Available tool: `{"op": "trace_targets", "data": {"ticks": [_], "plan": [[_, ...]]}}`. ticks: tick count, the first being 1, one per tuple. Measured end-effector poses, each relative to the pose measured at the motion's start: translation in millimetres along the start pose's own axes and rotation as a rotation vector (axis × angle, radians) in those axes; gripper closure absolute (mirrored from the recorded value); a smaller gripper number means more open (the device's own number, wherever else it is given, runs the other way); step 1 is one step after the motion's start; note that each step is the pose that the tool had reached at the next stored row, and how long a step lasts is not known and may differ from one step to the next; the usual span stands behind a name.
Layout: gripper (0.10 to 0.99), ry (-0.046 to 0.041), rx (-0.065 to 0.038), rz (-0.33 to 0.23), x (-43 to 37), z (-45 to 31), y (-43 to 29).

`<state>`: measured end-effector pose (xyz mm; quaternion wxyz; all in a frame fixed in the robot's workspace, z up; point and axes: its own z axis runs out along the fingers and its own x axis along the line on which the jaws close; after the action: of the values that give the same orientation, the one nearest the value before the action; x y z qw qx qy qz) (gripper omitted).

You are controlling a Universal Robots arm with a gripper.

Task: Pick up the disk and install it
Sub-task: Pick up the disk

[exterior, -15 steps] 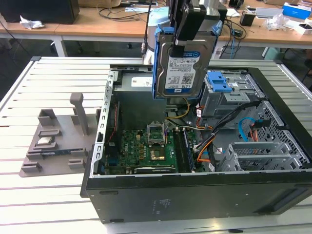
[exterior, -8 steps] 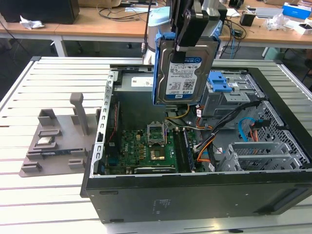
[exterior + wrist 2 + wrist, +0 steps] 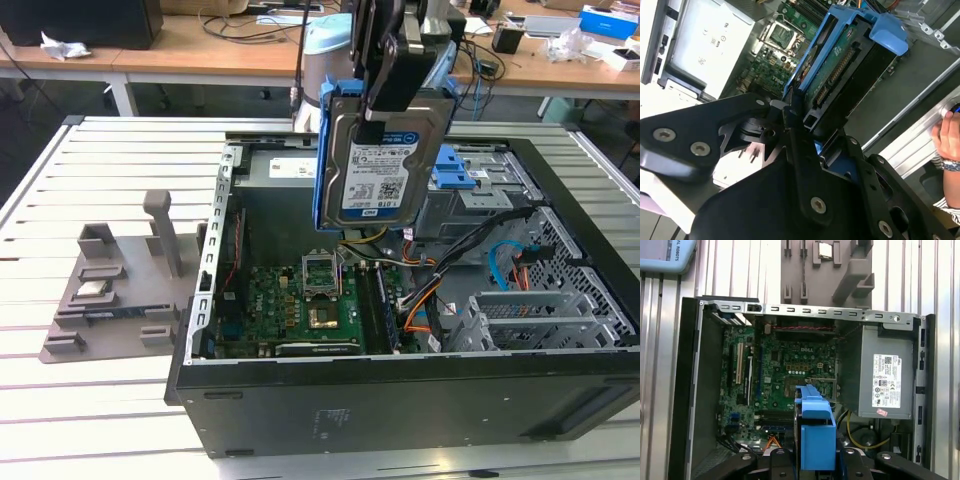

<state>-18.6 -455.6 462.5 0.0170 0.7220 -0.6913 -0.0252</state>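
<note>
The fingers (image 3: 390,90) are pinching the disk (image 3: 378,170) by its upper edge and holding it upright in the air over the open computer case (image 3: 400,410). In the exterior view the disk is presenting its white-and-blue label to the camera. Its blue bracket (image 3: 322,160) is running down the edge on the exterior view's left. The disk is hanging clear of the motherboard (image 3: 300,300) below and is touching nothing but the gripper (image 3: 385,110).

In the second wrist view the black fingers (image 3: 790,117) are clamping both faces of the disk (image 3: 840,70), and its connector edge is showing. In the first wrist view the blue bracket (image 3: 815,430) is hanging above the motherboard (image 3: 785,370), and the grey power supply (image 3: 885,375) is sitting in the case beside the board.

A drive cage with blue latches (image 3: 480,170) is sitting inside the case at the exterior view's right. Outside the case, a grey fixture (image 3: 120,300) is lying on the slatted desk (image 3: 110,160) and carrying a small square chip (image 3: 92,290). A person's hand (image 3: 946,131) is showing beyond the case wall.
</note>
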Motion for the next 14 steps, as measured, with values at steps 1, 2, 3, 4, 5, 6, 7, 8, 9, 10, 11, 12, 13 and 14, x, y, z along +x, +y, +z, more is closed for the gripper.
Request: {"op": "trace_targets", "data": {"ticks": [1,2,3,4,5,6,7,8,9,10,11,12,13,14], "plan": [[0.722,0.0004,0.0,0.0,3.8,0.1,0.1],[0.722,0.0004,0.0,0.0,6.8,0.3,0.2],[0.722,0.0005,0.0,0.0,9.6,0.4,0.4],[0.722,0.0007,0.0,0.0,12.2,0.5,0.5],[0.722,0.0008,0.0,0.0,14.8,0.7,0.6],[0.722,0.0009,0.0,0.0,16.8,0.8,0.6],[0.722,0.0011,0.0,0.0,20.4,1.0,0.8],[0.722,0.0011,0.0,0.0,22.2,1.1,0.9],[0.722,0.0013,0.0,0.0,25.2,1.2,1.0],[0.722,0.0016,0.0,0.0,28.2,1.3,1.1],[0.722,0.0017,0.0,0.0,30.3,1.4,1.2],[0.722,0.0017,0.0,0.0,33.9,1.5,1.3],[0.722,0.0018,0.0,0.0,36.5,1.6,1.4],[0.722,0.0019,0.0,0.0,41.7,1.8,1.7]]}}
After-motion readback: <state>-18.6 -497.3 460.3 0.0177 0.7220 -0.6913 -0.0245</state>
